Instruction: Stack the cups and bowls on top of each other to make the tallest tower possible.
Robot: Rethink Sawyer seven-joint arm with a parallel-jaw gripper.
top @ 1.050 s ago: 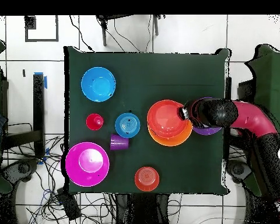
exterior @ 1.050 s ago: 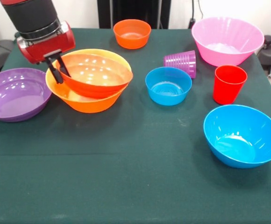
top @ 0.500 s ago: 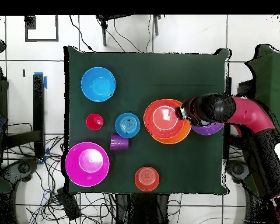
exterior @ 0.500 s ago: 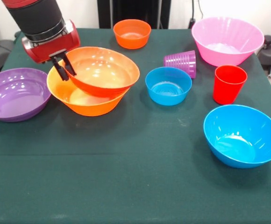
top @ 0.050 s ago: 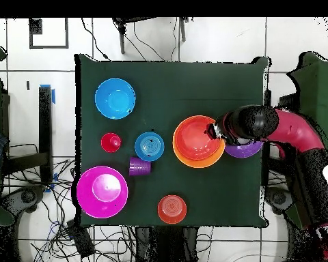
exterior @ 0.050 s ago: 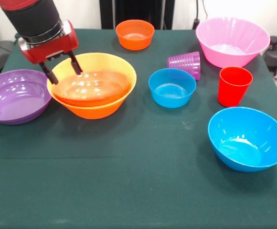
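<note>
While the large orange bowl [exterior @ 0.050 s ago: 94,106] sits between the purple bowl [exterior @ 0.050 s ago: 15,95] and small blue bowl [exterior @ 0.050 s ago: 172,88], the red-orange bowl [exterior @ 0.050 s ago: 91,88] lies nested inside it; the gripper [exterior @ 0.050 s ago: 61,70] hangs with fingers spread, straddling the rim.

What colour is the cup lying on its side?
Translucent purple; the tipped cup shows best in the front view.

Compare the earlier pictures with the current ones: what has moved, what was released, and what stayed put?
The red-orange bowl, earlier held tilted above the large orange bowl, now lies tilted inside it. The end effector has let it go; its fingers stand open, straddling the orange bowl's rim. The purple bowl, small bowls, cups, pink bowl and large blue bowl stayed where they were.
</note>
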